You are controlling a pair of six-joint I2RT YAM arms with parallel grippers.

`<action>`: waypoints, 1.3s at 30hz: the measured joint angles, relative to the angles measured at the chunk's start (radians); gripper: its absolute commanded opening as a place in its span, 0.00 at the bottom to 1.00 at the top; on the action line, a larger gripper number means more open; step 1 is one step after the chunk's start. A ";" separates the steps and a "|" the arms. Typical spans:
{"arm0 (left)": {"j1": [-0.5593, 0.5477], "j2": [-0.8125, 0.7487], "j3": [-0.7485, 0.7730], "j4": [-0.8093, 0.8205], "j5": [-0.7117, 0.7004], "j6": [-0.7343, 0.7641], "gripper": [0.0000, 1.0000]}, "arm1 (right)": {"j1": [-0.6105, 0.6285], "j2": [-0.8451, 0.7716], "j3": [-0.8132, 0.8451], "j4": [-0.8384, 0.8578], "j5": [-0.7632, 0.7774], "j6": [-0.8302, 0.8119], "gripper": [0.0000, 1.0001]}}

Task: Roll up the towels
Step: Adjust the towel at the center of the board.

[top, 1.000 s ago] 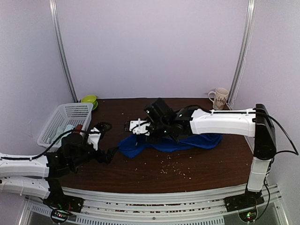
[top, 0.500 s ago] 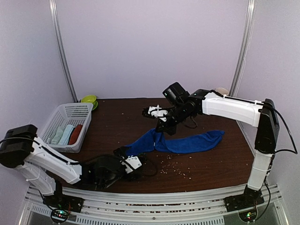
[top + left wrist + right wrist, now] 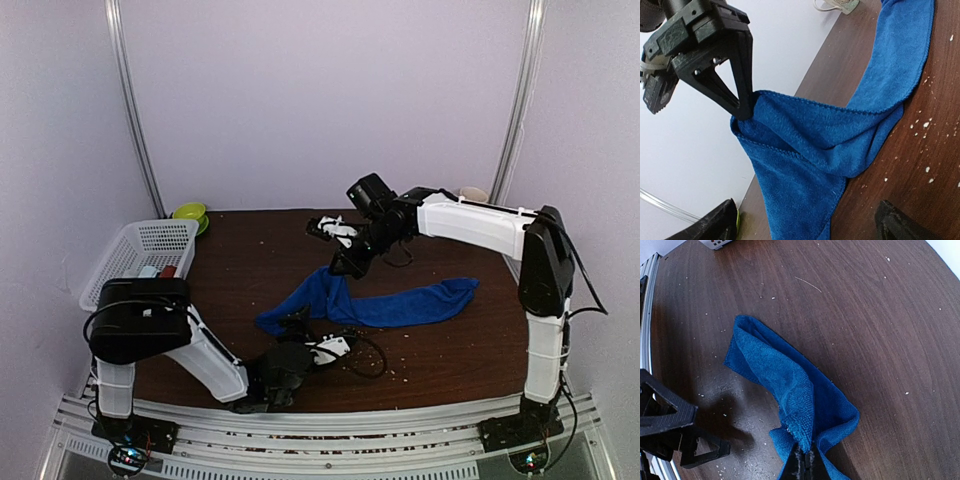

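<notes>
Top external: right jaws pinch the blue towel, one end raised.

top: high overview | wrists: close-up | all share: blue towel

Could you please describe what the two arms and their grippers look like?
The left arm and right arm have white shells, black joints and loose black cables. The right gripper has black fingers with open triangular frames; the left gripper looks black too.
</notes>
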 measured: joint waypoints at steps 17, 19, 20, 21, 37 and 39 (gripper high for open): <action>0.100 0.084 0.125 -0.140 0.035 0.067 0.85 | -0.096 0.091 0.063 -0.015 -0.026 0.079 0.00; 0.118 0.078 0.138 -0.188 0.050 0.058 0.84 | -0.104 0.102 0.063 -0.018 -0.027 0.080 0.00; 0.128 0.074 0.148 -0.218 0.061 0.054 0.84 | -0.106 0.106 0.063 -0.020 -0.029 0.080 0.00; 0.136 0.072 0.157 -0.242 0.069 0.051 0.83 | -0.109 0.110 0.063 -0.021 -0.031 0.080 0.00; 0.182 0.075 0.270 -0.498 0.203 0.110 0.69 | -0.144 0.161 0.094 -0.045 -0.073 0.098 0.00; 0.190 0.081 0.288 -0.523 0.209 0.119 0.65 | -0.148 0.172 0.094 -0.050 -0.074 0.098 0.00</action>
